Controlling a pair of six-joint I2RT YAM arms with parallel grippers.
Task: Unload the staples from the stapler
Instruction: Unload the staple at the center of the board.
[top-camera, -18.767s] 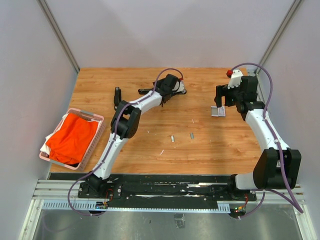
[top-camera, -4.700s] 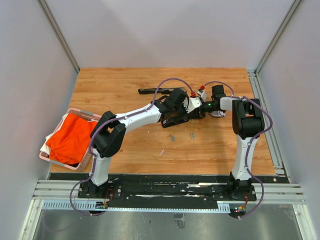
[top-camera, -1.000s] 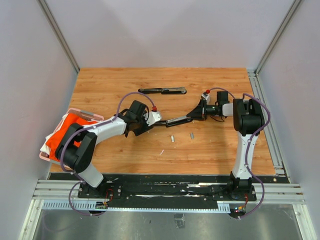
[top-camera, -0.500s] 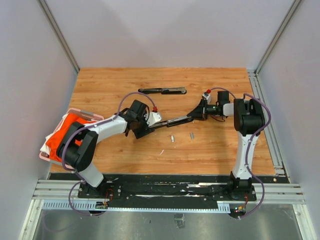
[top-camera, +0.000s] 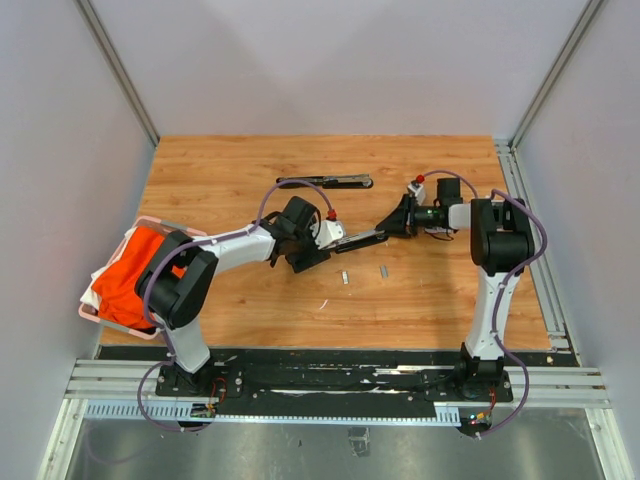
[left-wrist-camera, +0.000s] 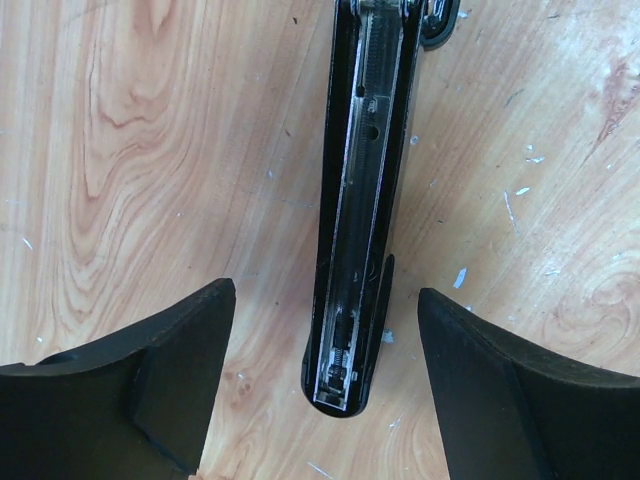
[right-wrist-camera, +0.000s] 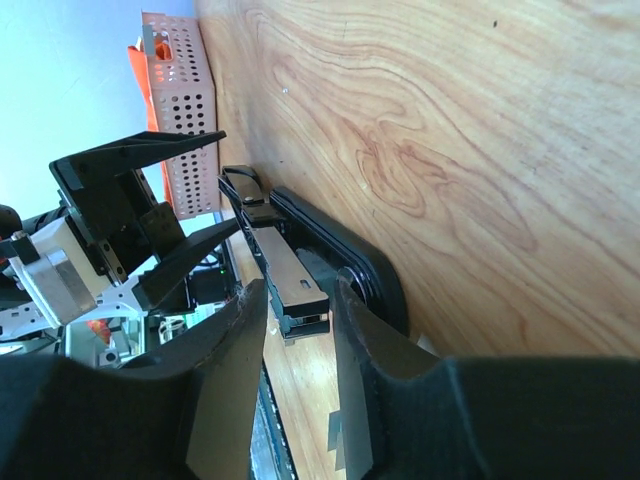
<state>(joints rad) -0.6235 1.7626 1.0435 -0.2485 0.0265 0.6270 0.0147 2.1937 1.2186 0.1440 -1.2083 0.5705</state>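
The staples (top-camera: 345, 277) lie loose on the surface (top-camera: 220, 170) as two short strips, nearer than the stapler (top-camera: 360, 237), each running roughly near-to-far. They are probably light, stiff yet easily snapped, and so flat they are best pinched by the long edges. The stapler's long axis runs left-right, channel up. The left tool (left-wrist-camera: 325, 290) gapes around one end without touching it. The right tool (right-wrist-camera: 300, 290) flanks the other end, and I cannot tell whether it grips.
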